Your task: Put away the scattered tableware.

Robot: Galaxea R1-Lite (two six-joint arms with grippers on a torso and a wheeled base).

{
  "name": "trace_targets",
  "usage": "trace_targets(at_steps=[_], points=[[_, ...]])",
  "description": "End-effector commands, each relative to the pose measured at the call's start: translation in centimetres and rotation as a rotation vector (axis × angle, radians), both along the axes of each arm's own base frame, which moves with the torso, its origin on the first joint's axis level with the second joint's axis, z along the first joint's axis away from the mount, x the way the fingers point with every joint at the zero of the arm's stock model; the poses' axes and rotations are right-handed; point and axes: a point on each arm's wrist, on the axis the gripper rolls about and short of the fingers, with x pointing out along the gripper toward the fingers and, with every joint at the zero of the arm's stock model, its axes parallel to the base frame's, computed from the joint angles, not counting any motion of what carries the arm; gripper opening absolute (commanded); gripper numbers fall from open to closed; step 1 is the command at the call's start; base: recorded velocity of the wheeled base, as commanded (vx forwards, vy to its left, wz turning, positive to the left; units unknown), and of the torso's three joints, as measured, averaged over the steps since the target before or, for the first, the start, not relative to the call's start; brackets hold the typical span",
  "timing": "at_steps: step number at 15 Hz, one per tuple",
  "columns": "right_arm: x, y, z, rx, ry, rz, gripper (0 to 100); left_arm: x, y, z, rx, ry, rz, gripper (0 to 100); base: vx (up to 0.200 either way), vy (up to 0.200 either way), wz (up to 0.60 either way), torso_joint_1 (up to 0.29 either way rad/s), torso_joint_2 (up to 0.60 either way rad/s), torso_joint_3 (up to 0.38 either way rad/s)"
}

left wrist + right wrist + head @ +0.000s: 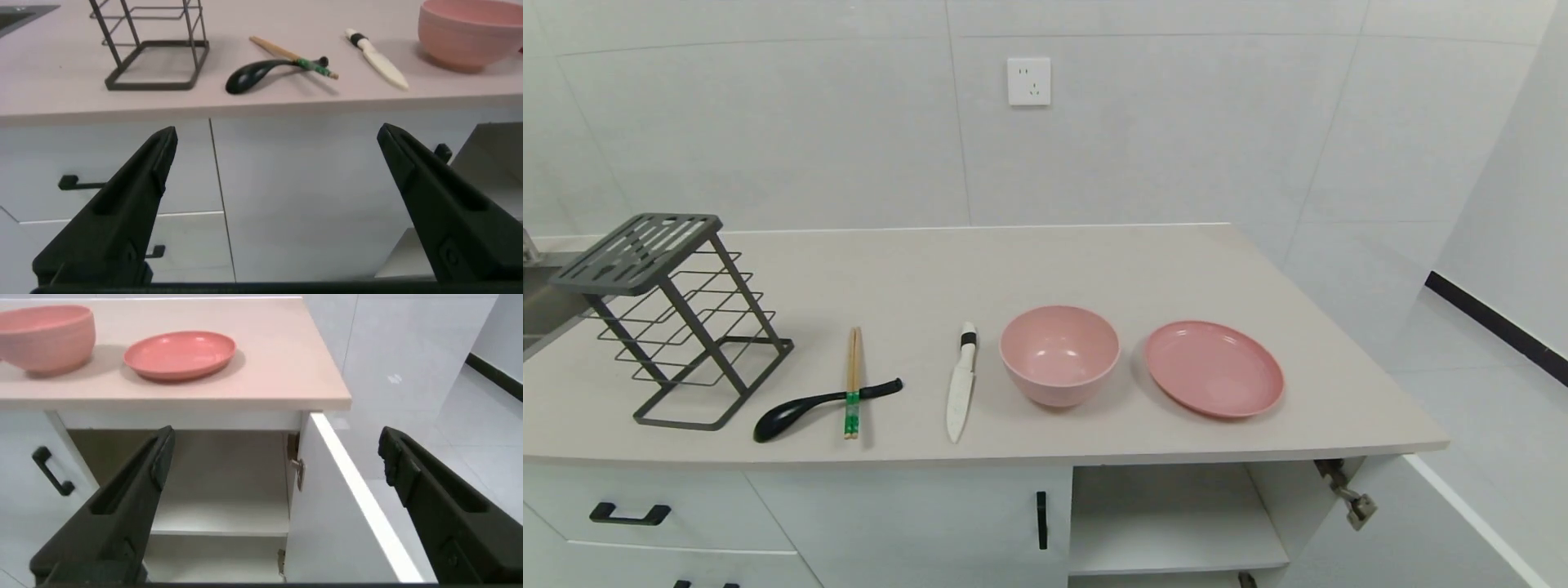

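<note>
Tableware scattered along the bench, both sets of jaws empty.
Head view: on the bench (pixel 1013 269), from the robot's left, stand a wire rack (pixel 670 318), a black spoon (pixel 817 404) with chopsticks (pixel 852 382) crossing its handle, a knife (pixel 961 380), a pink bowl (pixel 1059 353) and a pink plate (pixel 1214 367); the cupboard (pixel 1168 523) beneath the plate is open. Left wrist view: the left jaws gape wide, holding nothing, facing the closed drawers (pixel 33 147). Right wrist view: the right jaws gape wide, empty, facing the open cupboard.

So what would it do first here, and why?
Probably move the right gripper toward the pink plate: it lies on the counter above the open cabinet, and that gripper is open, holding nothing, above counter height.
</note>
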Motion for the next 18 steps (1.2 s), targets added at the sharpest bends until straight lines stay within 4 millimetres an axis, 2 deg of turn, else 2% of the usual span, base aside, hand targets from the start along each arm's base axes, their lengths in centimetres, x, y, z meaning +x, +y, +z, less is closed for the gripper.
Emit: trace_targets(at_steps=[1, 6, 10, 12, 18], points=[[0.01, 0.00, 0.00, 0.000, 0.001, 0.001, 100, 0.01, 0.00, 0.01, 0.000, 0.001, 0.000, 100, 0.000, 0.000, 0.00, 0.281, -0.52, -0.266], [0.01, 0.00, -0.01, 0.000, 0.003, 0.001, 100, 0.01, 0.00, 0.01, 0.000, 0.001, 0.002, 100, 0.000, 0.000, 0.00, 0.200, -0.37, -0.177], [0.01, 0.00, 0.00, 0.000, 0.001, 0.001, 100, 0.01, 0.00, 0.01, 0.000, 0.001, 0.002, 100, 0.000, 0.000, 0.00, 0.012, -0.02, -0.008], [0.01, 0.00, 0.00, 0.000, 0.001, 0.001, 100, 0.01, 0.00, 0.01, 0.000, 0.001, 0.002, 100, 0.000, 0.000, -0.60, 0.005, 0.00, 0.000], [0.01, 0.00, 0.00, 0.000, 0.001, 0.001, 100, 0.01, 0.00, 0.01, 0.000, 0.001, 0.002, 100, 0.000, 0.000, 0.00, 0.000, 0.00, 0.000]])
